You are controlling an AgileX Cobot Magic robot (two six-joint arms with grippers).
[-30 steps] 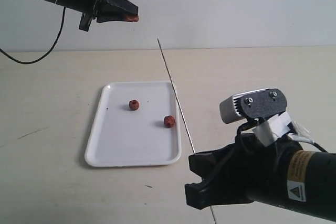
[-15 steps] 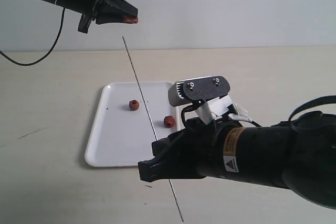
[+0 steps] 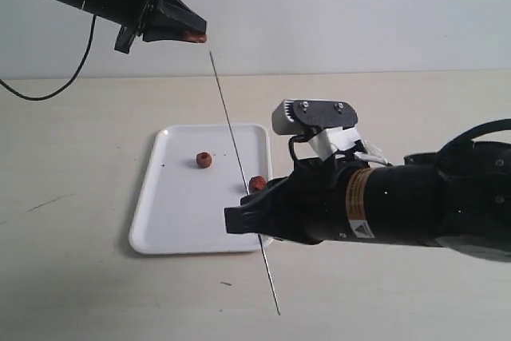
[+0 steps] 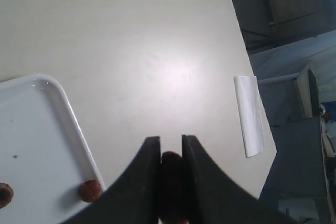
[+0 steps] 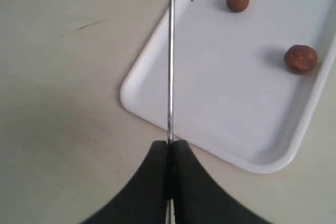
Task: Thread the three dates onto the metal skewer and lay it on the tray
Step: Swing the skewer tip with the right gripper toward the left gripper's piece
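The metal skewer, clamped in my closed right pincer, points its tip just short of the date pinched in my left pincer; threading the first date seems about to start, needing careful tip-to-date alignment next.

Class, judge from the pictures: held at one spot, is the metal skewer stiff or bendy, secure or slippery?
Probably stiff: the metal skewer runs straight either side of the right gripper. Likely light, being so thin. Its smooth shaft, pinched at one spot, might swivel under push.
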